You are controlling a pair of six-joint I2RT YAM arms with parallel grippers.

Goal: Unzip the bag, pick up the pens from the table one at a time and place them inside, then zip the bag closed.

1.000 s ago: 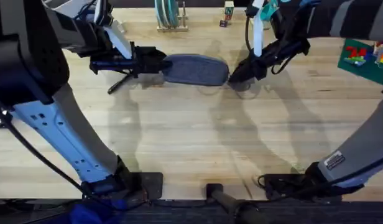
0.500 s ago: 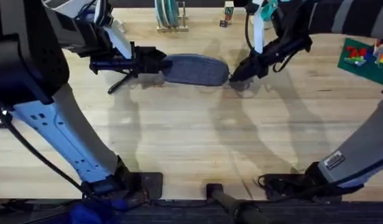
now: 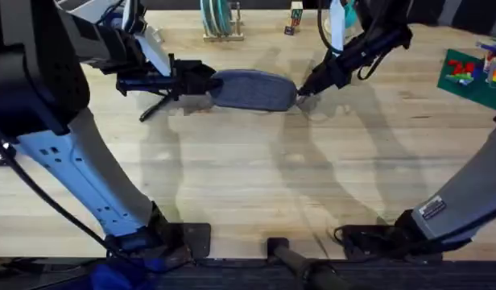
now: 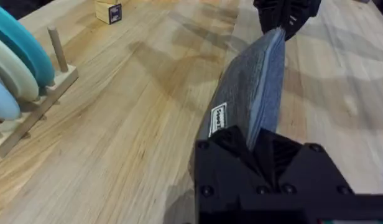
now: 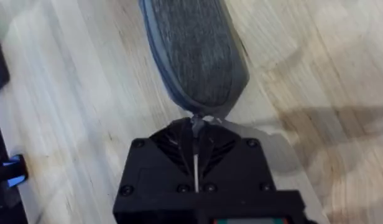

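Your bag's (image 3: 252, 89) white label (image 4: 217, 120) was unreadable; left fingers (image 4: 232, 138) pinched one end, right fingers (image 5: 179, 134) pinched the other end's pull tab (image 5: 196, 121).

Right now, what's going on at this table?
Two arms hold the blue-grey bag from opposite ends on the table. The left pincer clamps its left end. The right pincer is shut on a small tab at its right end, seemingly the zipper pull. A black cable hangs by the left pincer.
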